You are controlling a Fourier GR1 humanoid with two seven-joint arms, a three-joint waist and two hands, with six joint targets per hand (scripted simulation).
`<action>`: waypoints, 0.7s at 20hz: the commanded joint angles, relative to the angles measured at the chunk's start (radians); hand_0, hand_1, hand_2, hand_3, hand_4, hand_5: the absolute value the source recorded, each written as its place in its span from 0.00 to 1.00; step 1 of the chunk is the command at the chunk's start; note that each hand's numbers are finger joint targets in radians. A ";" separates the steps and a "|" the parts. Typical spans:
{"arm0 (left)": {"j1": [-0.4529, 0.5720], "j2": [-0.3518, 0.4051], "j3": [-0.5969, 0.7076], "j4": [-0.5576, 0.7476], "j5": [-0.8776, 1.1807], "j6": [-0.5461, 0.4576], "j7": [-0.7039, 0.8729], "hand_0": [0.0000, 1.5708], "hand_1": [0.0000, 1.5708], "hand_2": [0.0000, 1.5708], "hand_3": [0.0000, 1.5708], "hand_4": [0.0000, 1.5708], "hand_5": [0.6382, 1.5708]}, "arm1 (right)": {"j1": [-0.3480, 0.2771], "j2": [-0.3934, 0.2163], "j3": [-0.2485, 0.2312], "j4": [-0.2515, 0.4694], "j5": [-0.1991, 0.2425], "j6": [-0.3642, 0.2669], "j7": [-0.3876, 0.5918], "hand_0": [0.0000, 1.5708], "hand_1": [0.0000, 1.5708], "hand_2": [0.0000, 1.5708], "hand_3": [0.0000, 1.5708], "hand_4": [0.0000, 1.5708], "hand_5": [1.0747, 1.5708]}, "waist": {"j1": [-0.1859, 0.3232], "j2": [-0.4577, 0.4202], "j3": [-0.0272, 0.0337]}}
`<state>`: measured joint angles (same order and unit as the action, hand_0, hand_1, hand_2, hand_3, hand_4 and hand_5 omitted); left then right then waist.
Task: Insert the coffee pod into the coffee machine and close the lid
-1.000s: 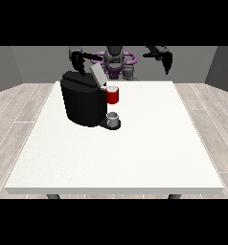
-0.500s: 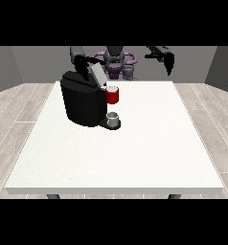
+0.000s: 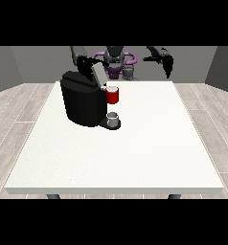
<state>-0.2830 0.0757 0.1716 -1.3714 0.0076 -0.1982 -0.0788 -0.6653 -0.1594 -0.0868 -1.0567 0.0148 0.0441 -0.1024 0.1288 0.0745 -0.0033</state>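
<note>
Currently, one black boxy coffee machine (image 3: 83, 103) stands on the large white tabletop (image 3: 135, 153), its grey lid (image 3: 97, 74) raised. One red thing at the machine (image 3: 112, 94) sits above one small grey thing (image 3: 113, 116) on the base; whether that is the pod cannot be told. The hand at the view's left (image 3: 86, 62) hovers by the lid, finger state indiscernible. The hand at the view's right (image 3: 165, 61) hangs above the tabletop's far edge, fingers relaxed, holding nothing.
</note>
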 commanded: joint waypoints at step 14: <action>-0.023 0.036 0.005 0.042 0.021 -0.007 0.011 0.00 0.00 0.00 0.00 0.12 1.00 | -0.100 0.039 0.089 0.008 0.106 -0.049 0.043 0.00 0.00 0.00 0.00 0.08 1.00 | 0.043 0.016 0.0031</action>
<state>-0.2875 0.0990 0.1722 -1.3329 0.0126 -0.1914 -0.0944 -0.7286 -0.1563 -0.0643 -1.0501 0.0585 0.0076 -0.0157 0.1294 0.0816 0.0065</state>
